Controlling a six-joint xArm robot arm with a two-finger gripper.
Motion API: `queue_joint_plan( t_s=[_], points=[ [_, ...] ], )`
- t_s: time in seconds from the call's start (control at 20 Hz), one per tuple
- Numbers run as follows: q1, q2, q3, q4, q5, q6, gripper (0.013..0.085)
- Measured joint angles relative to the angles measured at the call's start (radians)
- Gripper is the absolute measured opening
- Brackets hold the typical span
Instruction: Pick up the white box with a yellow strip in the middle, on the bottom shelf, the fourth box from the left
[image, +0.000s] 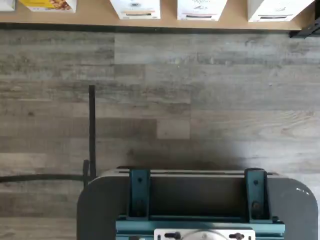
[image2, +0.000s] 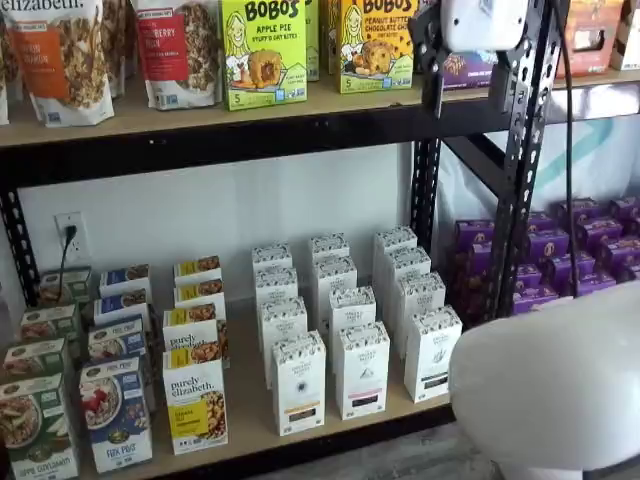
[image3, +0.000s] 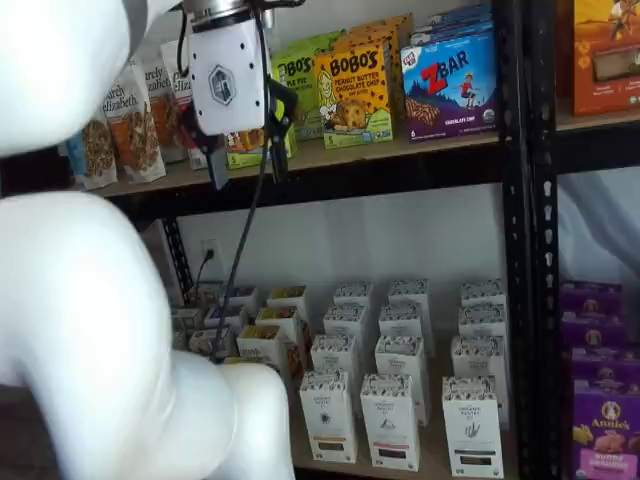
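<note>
End effector (image3: 243, 160) up high by the upper shelf board, well above the target; black fingers spread, released, grasping nothing. White box (image2: 299, 382) with the yellowish strip upright at front of the bottom shelf (image2: 250, 425), just right of the purely elizabeth box (image2: 196, 405), another white carton (image2: 362, 369) beside it. Wrist view: mostly grey plank floor (image: 200, 100), box fronts along shelf edge.

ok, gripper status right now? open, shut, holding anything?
Gripper: open, holding nothing; it hangs up by the upper shelf, well above the white box.
</note>
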Motion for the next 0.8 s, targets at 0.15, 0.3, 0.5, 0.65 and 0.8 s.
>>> queue_joint_plan(
  t_s=[0.15,0.3,0.5,0.65,0.8],
  points=[
    [0.025,-0.005,0.029,-0.015,-0.032,0.02,0.085],
    [0.039,-0.015,0.067,-0.015,-0.071,0.034,0.085],
    [0.062,-0.028,0.122,-0.02,-0.122,0.055,0.085],
    [0.085,-0.041,0.171,-0.027,-0.171,0.077,0.085],
    [0.11,-0.045,0.224,-0.032,-0.22,0.101,0.085]
  ],
)
